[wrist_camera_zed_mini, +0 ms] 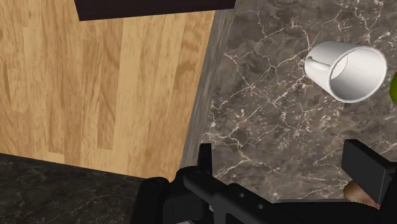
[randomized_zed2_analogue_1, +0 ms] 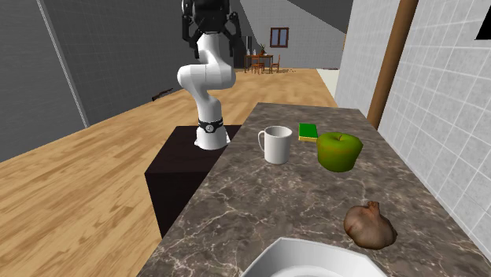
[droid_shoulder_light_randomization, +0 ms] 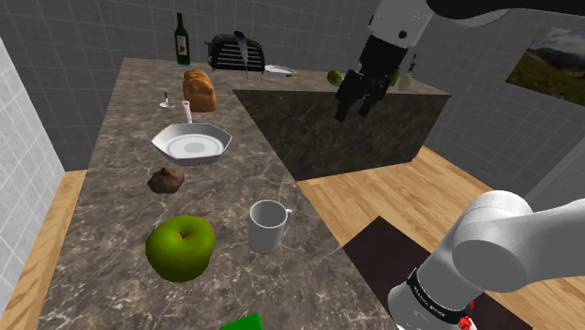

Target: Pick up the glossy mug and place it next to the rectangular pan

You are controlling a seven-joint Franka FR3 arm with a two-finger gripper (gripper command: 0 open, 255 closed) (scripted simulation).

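The white mug [droid_shoulder_light_randomization: 267, 227] [randomized_zed2_analogue_1: 276, 145] [wrist_camera_zed_mini: 347, 70] stands upright near the long edge of the worktop [droid_shoulder_light_randomization: 112, 197], on the robot's side. A green apple [droid_shoulder_light_randomization: 180, 247] [randomized_zed2_analogue_1: 339, 150] sits just beside it. The hand [droid_shoulder_light_randomization: 352, 111] [wrist_camera_zed_mini: 284, 165] hangs high over that edge, well apart from the mug. It is open and holds nothing.

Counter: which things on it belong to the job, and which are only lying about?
For the job: mug, white pan.
Lying about: apple, brown lump, bread, bottle, toaster, green sponge.
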